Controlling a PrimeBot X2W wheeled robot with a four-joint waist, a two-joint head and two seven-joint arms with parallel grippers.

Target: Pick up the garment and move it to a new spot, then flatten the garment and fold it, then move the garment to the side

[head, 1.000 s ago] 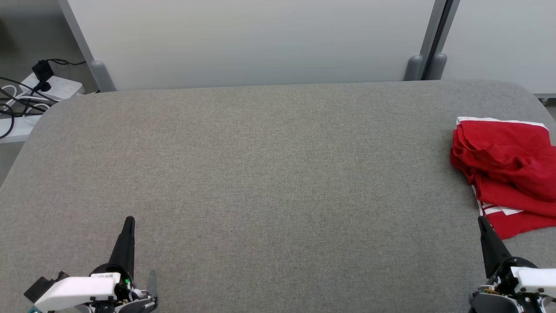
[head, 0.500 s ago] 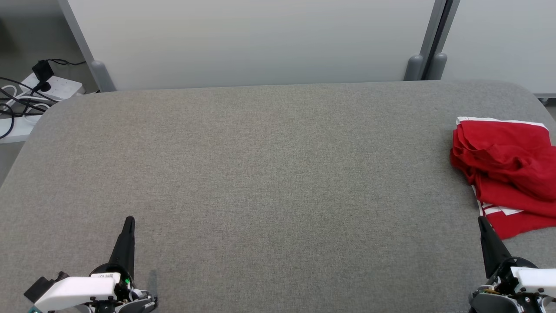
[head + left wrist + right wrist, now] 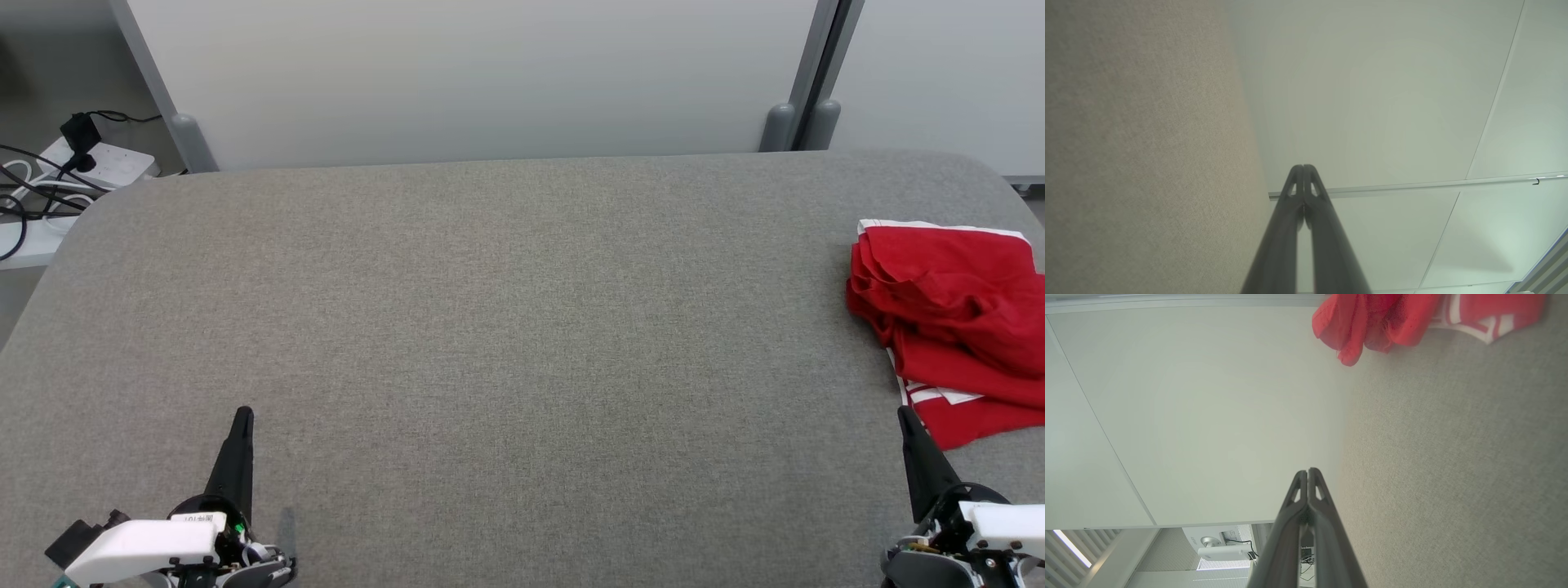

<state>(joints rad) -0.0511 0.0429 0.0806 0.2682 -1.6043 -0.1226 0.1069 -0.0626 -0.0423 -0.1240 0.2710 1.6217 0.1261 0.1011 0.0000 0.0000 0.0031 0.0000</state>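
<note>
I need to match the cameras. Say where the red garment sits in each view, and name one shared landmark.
Head view: red garment at the right edge, on the grey tabletop.
Left wrist view: grey tabletop on the left, pale wall panels to the right.
Right wrist view: garment at the top edge, right of centre.
Shared landmark: the grey tabletop.

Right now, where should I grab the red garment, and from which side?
Grip the red garment by its bunched folds facing the middle of the table, coming down from that side with the nearby right gripper. Those ridges stand raised, likely easiest to pinch. Open it first.
</note>
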